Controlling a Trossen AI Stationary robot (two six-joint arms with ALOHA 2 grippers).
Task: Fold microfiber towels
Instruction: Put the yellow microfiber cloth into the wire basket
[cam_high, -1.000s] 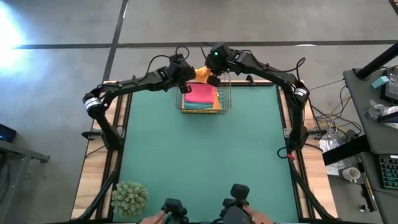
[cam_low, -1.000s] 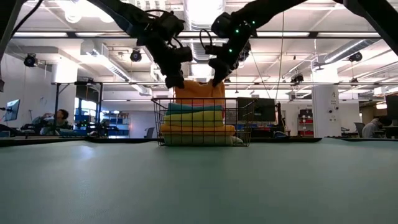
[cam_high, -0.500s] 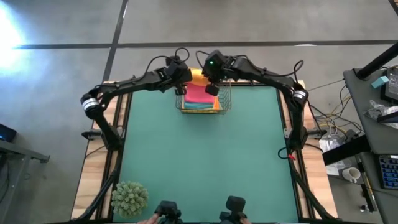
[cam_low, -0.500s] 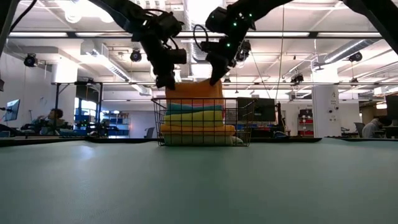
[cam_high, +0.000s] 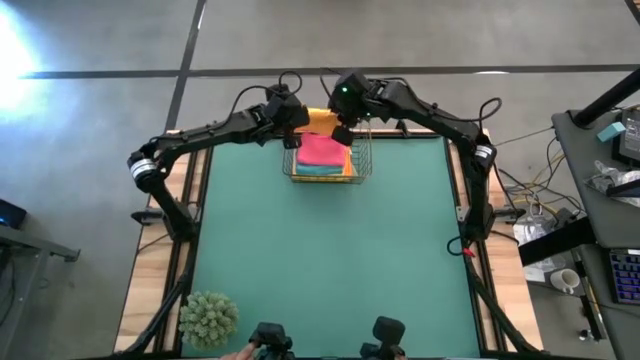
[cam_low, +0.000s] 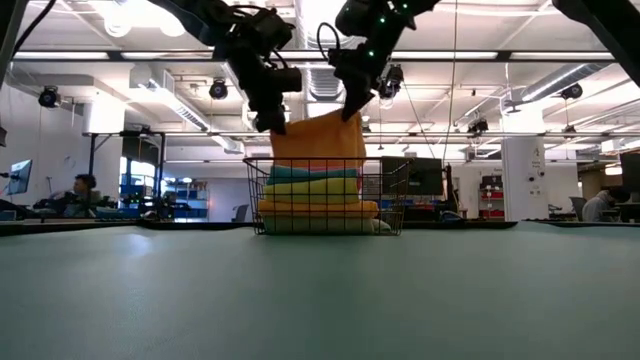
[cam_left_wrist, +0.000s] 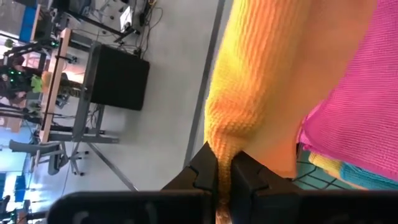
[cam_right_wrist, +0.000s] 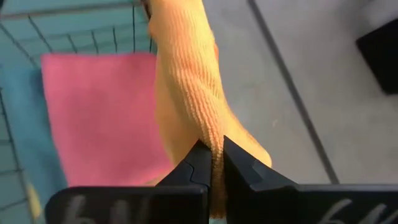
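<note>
1. Above the wire basket (cam_high: 326, 165) at the far edge of the green surface (cam_high: 330, 260), an orange towel (cam_low: 317, 136) is held up by both arms, its lower edge hanging just over the stack.
2. The left hand (cam_low: 270, 122) is clamped on one top corner; in the left wrist view the fingers (cam_left_wrist: 210, 169) are seen pinched tight on a fold of the cloth.
3. The right hand (cam_low: 350, 108) is closed on the other top corner, the fabric squeezed between its fingers (cam_right_wrist: 200, 163) in the right wrist view.
4. Inside the basket the folded towels are stacked: a pink towel (cam_high: 322, 150) on top from above, with teal (cam_low: 310, 173), yellow (cam_low: 315, 186) and another orange layer (cam_low: 318, 208) visible from the side.
5. The step in hand is judged to be laying this towel onto the stack in the basket.
6. For a clean result, both corners should be kept level and taut, so the cloth hangs flat and no sag catches the basket rim.
7. Clearance over the wire should be gained before the towel is lowered onto the stack, or the basket may be dragged.
</note>
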